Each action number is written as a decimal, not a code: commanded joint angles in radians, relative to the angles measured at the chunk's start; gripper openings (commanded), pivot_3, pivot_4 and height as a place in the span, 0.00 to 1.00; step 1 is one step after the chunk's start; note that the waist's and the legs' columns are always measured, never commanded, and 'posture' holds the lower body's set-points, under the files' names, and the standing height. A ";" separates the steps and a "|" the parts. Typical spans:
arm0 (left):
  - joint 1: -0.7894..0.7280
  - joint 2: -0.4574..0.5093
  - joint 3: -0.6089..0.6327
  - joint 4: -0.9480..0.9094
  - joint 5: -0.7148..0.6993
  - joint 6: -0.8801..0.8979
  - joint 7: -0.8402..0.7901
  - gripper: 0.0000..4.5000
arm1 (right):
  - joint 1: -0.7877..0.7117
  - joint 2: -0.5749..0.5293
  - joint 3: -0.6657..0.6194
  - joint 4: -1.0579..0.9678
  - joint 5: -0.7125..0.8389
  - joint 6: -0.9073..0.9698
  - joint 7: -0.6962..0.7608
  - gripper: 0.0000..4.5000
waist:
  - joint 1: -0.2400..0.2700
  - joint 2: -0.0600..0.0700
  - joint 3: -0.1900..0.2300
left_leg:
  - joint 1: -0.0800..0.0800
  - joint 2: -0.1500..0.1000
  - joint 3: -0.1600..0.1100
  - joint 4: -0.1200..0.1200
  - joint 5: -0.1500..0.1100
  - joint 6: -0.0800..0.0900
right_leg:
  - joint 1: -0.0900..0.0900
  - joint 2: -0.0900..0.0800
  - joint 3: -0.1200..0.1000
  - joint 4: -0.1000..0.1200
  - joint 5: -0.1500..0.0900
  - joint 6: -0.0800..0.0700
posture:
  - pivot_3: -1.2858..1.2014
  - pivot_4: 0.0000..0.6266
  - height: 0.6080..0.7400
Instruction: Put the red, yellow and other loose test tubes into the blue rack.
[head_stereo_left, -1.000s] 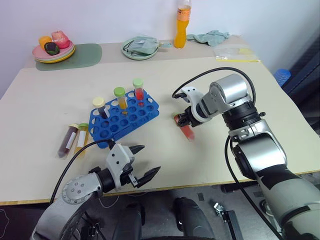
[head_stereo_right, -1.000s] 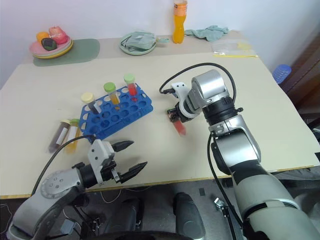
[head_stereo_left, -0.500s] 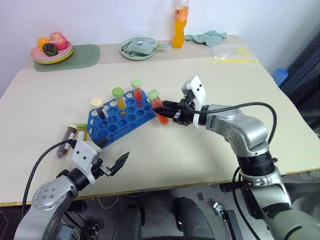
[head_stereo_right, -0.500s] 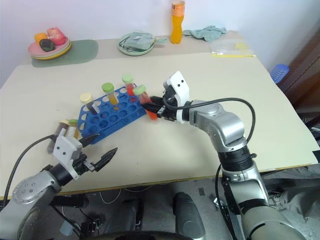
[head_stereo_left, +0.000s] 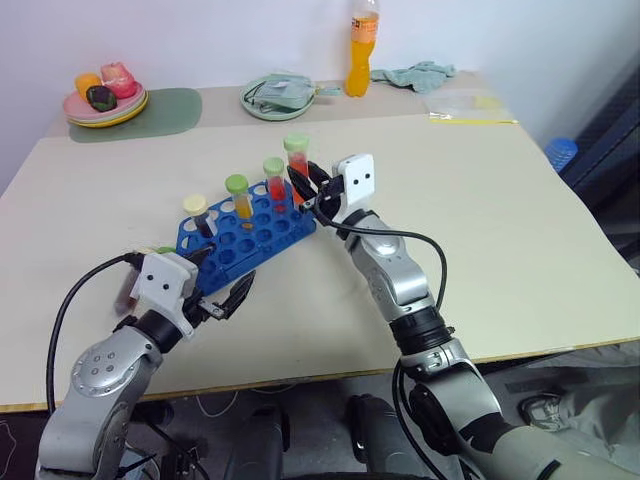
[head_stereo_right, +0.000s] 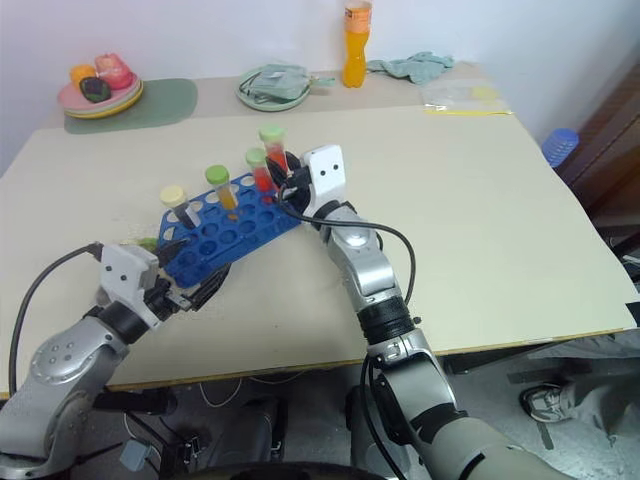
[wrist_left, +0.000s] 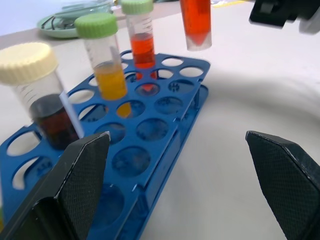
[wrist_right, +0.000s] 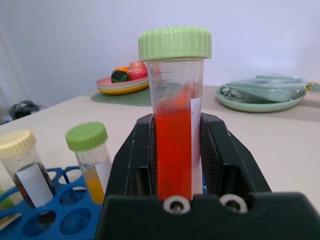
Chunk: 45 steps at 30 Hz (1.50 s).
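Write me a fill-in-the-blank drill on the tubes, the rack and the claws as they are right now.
1. The right claw is shut on a red tube with a ____ cap.
2. ____ tubes stand in the blue rack.
3. The left claw is ____ and holds nothing.
4. The cream-capped tube holds ____ liquid.

Missing: green; three; open; dark

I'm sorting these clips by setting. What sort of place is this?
Probably a robot test room staged as a lab bench, not a real lab: a bright blue plastic test tube rack on a plain beige table, with a pink plate of toy fruit and a tall orange drink bottle.
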 joint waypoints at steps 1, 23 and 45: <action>-0.005 0.006 0.000 -0.040 -0.010 0.009 0.007 1.00 | -0.021 0.019 0.009 -0.004 -0.005 -0.011 0.020 0.16 | 0.000 0.000 0.000 | 0.000 0.000 0.000 0.000 0.000 0.000 | 0.000 0.000 0.000 0.000 0.000 0.000 | 0.52 0.24 1.00; 0.017 -0.004 -0.011 -0.041 -0.005 -0.001 0.019 1.00 | -0.052 0.067 -0.019 0.217 -0.040 -0.171 0.027 0.16 | 0.000 0.000 0.000 | 0.000 0.000 0.000 0.000 0.000 0.000 | 0.000 0.000 0.000 0.000 0.000 0.000 | 0.52 0.24 1.00; 0.093 0.007 0.153 -0.072 -0.067 0.041 0.047 1.00 | 0.017 -0.041 -0.059 -0.065 0.022 -0.080 0.117 1.00 | 0.001 0.000 0.000 | 0.000 0.000 0.000 0.000 0.000 0.000 | 0.000 0.000 0.000 0.000 0.000 0.000 | 0.52 0.24 1.00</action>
